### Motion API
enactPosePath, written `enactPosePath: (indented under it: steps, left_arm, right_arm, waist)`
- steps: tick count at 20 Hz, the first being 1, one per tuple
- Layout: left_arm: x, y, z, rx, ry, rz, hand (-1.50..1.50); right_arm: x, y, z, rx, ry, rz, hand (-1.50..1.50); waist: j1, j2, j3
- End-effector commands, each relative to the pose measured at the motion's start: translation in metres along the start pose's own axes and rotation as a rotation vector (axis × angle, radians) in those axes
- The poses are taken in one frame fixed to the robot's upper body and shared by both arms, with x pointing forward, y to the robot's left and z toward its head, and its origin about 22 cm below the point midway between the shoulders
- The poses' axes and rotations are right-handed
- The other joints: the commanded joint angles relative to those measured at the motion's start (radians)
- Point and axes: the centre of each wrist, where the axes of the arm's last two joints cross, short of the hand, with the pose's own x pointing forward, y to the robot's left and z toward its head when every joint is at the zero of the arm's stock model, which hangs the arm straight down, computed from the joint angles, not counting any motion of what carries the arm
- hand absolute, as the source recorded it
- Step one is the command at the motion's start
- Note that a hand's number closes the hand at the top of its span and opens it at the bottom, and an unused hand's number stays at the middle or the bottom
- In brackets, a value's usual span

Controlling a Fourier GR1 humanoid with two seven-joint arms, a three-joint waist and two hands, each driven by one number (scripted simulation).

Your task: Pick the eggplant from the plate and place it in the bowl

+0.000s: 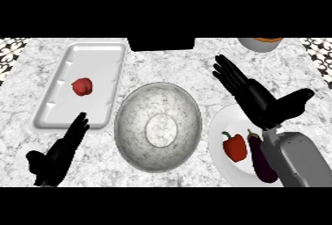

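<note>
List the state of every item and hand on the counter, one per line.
eggplant: lying on plate, untouched
red pepper: lying on plate beside eggplant
plate: holds both
bowl: empty
tray: holds one red item
right hand: open, above plate
left hand: open, resting

The robot's matte black right hand (pixel 262 103) had long, slender, segmented fingers and a thicker, blunt-tipped thumb. It joined a smooth, rounded light-grey forearm casing (pixel 299 160) through a narrow grey wrist piece. The matte black left hand (pixel 57 156) looked alike, with the same slim tapered fingers and stubby thumb, uniformly dark and unmarked.
</note>
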Motion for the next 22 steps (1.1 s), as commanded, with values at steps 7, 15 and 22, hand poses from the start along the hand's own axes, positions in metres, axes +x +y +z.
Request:
enactPosePath:
  steps: [7,15,22]
  left_arm:
    - [0.077,0.045,-0.039,0.227,-0.295,-0.029,0.00]
    - [0.120,0.071,-0.041,0.290,-0.379,-0.006,0.00]
    - [0.115,0.052,-0.044,0.275,-0.370,0.002,0.00]
  right_arm:
    - [0.040,0.008,0.002,0.257,-0.039,0.475,-1.50]
    - [-0.008,0.041,0.117,0.048,-0.167,0.465,-1.50]
    - [0.066,0.007,0.140,0.038,0.005,0.803,-1.50]
  waist:
    - [0.002,-0.068,-0.039]
    - [-0.003,-0.018,-0.022]
    - [0.004,-0.018,-0.023]
